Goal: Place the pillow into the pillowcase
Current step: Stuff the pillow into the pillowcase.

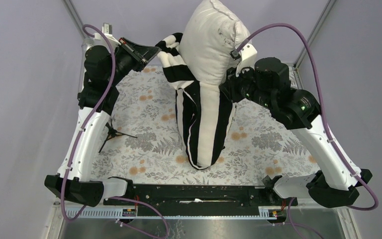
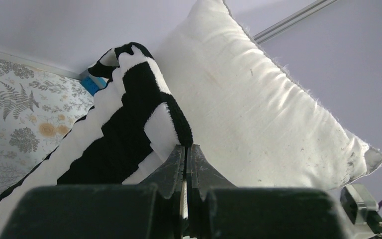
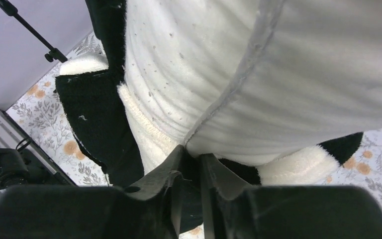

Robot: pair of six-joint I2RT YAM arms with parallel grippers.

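The cream pillow (image 1: pixel 209 40) stands on end at the middle of the table, its top half bare and its lower half inside the black-and-white striped pillowcase (image 1: pixel 194 119). My left gripper (image 1: pixel 158 50) is raised at the pillow's upper left. In the left wrist view it (image 2: pixel 185 147) is shut on the pillowcase (image 2: pixel 124 124) rim, with the pillow (image 2: pixel 258 109) just beside it. My right gripper (image 1: pixel 225 87) presses against the pillow's right side. In the right wrist view its jaws (image 3: pixel 193 152) are still part open at the pillowcase (image 3: pixel 94 109) fleece right under the pillow (image 3: pixel 278 74) seam.
A floral cloth (image 1: pixel 144 134) covers the table. A small black tripod-like stand (image 1: pixel 112 133) sits near the left arm. Lilac walls and metal frame posts close in the back and sides. A blue object (image 2: pixel 93 84) lies at the far table edge.
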